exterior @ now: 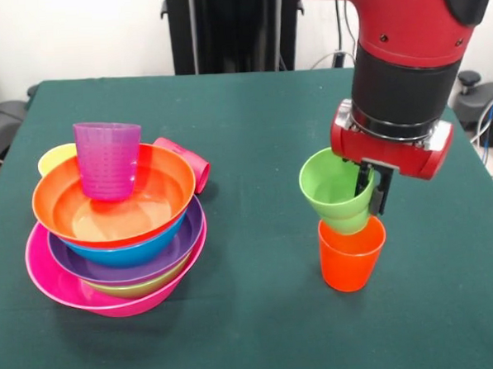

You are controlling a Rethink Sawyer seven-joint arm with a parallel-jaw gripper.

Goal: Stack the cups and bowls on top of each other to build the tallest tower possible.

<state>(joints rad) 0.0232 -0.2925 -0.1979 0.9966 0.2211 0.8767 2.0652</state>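
**Green cup held tilted over orange cup as bowl tower waits at the left side of the desk**

From my remote station I see the arm's jaws (pixel 377 187) clenched on the rim of the green cup (pixel 336 188), one dark finger (pixel 381 190) showing outside the cup wall on the picture's right. The green cup leans, its mouth turned up and toward the picture's left, and its narrow base sits in the mouth of the orange cup (pixel 351 257), which stands upright on the green-covered desk (pixel 254 333). I cannot tell whether the green cup's base rests on the orange cup or hangs just inside its rim.

Well apart, at the picture's left, stands the tower (pixel 117 241) of nested bowls. The pink bowl (pixel 49 282) is the base; a green bowl (pixel 144 285) shows only as a thin edge within it, then the purple bowl (pixel 163 251), the blue bowl (pixel 134 252), and the orange bowl (pixel 160 193) on top. The stack sits slightly askew, each bowl tipped a little against the one below. Inside the orange bowl stands the purple cup (pixel 107 159), upright and mouth up.

Behind the tower, the yellow cup (pixel 55 157) peeks out at the left, mostly hidden by the bowls. The pink cup (pixel 187 160) lies on its side just behind the orange bowl's right rim; whether the two touch I cannot tell.
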